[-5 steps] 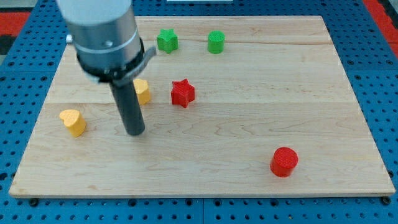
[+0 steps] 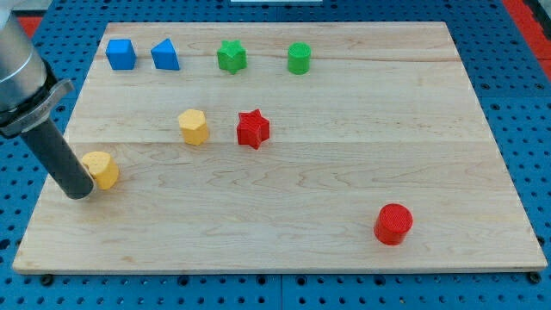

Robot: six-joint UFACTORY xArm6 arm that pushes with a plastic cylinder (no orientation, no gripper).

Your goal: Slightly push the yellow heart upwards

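Observation:
The yellow heart lies near the view's left edge of the wooden board. My tip rests on the board just left of and slightly below the heart, touching or almost touching its left side. The dark rod rises from it toward the view's upper left and covers part of the heart's left edge.
A yellow hexagonal block and a red star sit mid-board. A blue cube, a blue wedge-shaped block, a green star and a green cylinder line the top. A red cylinder sits at the lower right.
My tip has moved left, from right of the yellow heart to its left side. The arm no longer hides the two blue blocks. The heart has barely moved.

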